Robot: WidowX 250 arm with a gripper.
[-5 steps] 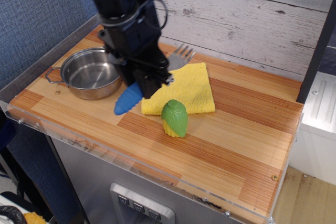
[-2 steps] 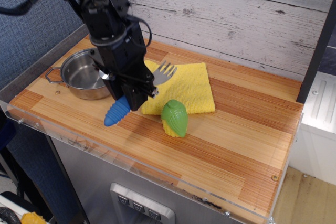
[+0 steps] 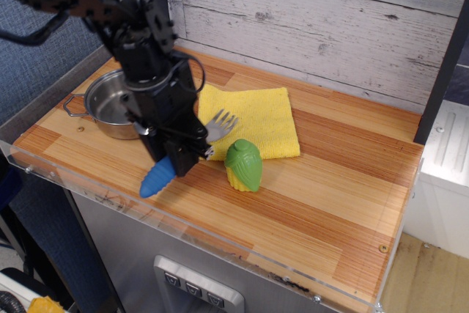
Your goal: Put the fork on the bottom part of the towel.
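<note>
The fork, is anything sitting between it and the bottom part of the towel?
Nothing visible. The end effector holds the fork with its head over the near edge of the towel. The green toy corn lies just beside that edge, close on the right.

Striped wooden surface [image 3: 322,188] with a clear plastic edge along the front, set against a weathered plank wall. Resting directly on it — a steel pot [image 3: 113,104] at the left rear, part hidden behind the black arm; a folded yellow towel [image 3: 256,119] near the middle, lying flat; a green and yellow corn-shaped toy [image 3: 243,166] lying on its side just in front of the towel's near edge, touching or nearly so. Right half of the boards bare.
</note>
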